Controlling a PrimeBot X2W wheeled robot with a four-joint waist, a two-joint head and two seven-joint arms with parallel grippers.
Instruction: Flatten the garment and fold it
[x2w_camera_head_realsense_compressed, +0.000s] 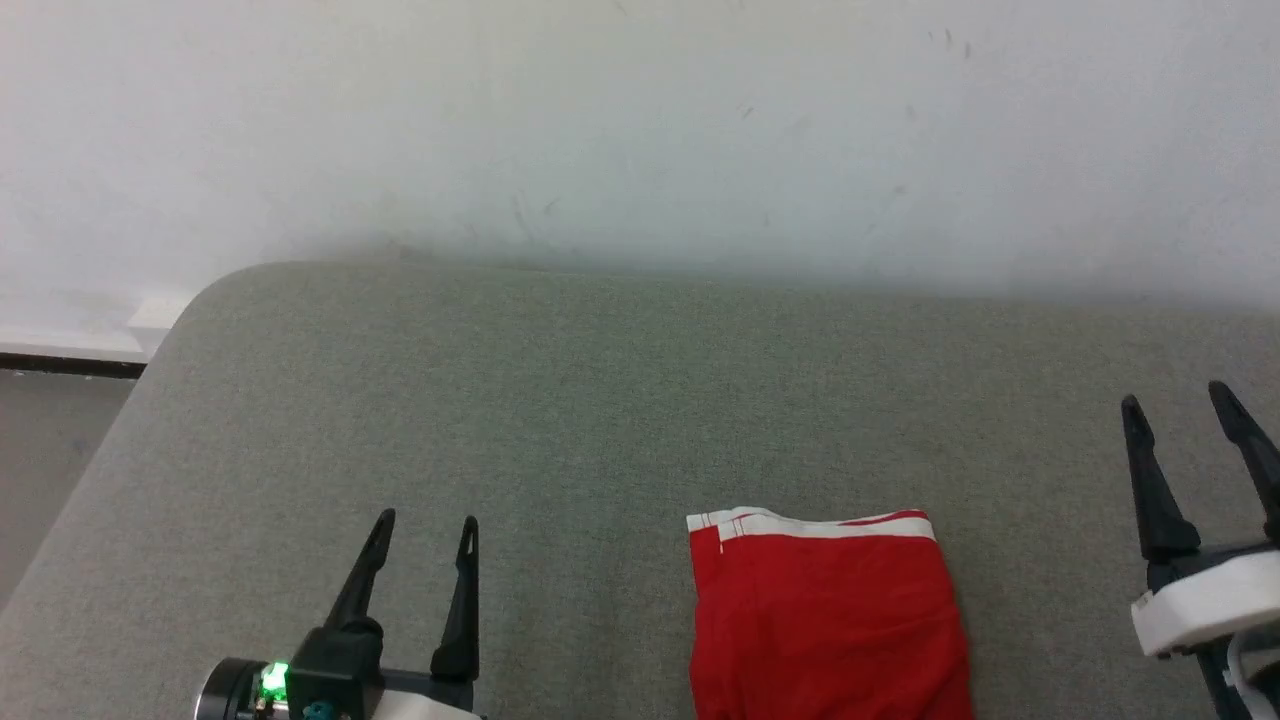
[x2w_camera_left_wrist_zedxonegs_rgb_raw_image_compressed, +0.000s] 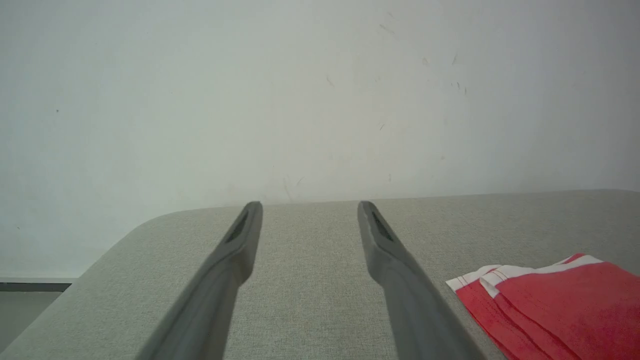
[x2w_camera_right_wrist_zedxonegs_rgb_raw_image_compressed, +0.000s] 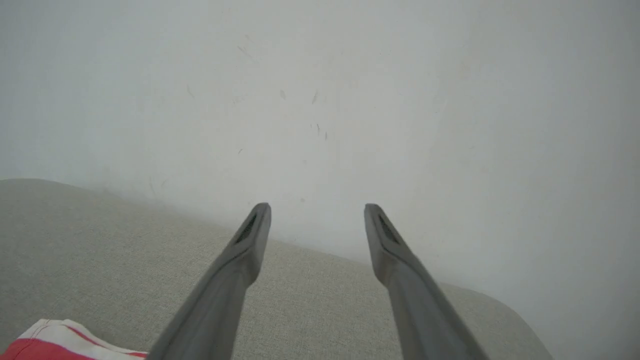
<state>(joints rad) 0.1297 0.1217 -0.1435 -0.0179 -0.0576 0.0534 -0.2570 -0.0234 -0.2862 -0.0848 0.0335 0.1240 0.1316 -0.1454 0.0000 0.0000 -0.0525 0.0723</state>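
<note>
Left gripper sits low on my left side, its two fingers spread wide with nothing between them, tips pointing out over the grey fabric-covered table. Right gripper is out at the far right edge, fingers splayed apart too, and empty.

Between the two, closer to my right side, lies the garment. It's red shorts folded into a compact rectangle, lying flat on the table. The white-striped edge faces away from me, toward the white wall. Its near part runs off the bottom of the head view.

Neither gripper touches it; both stand clear of the cloth. Looking along my left fingers, I see its layered red and white corner off to the right. Along my right fingers, only a small red-and-white corner peeks in at the lower left.
</note>
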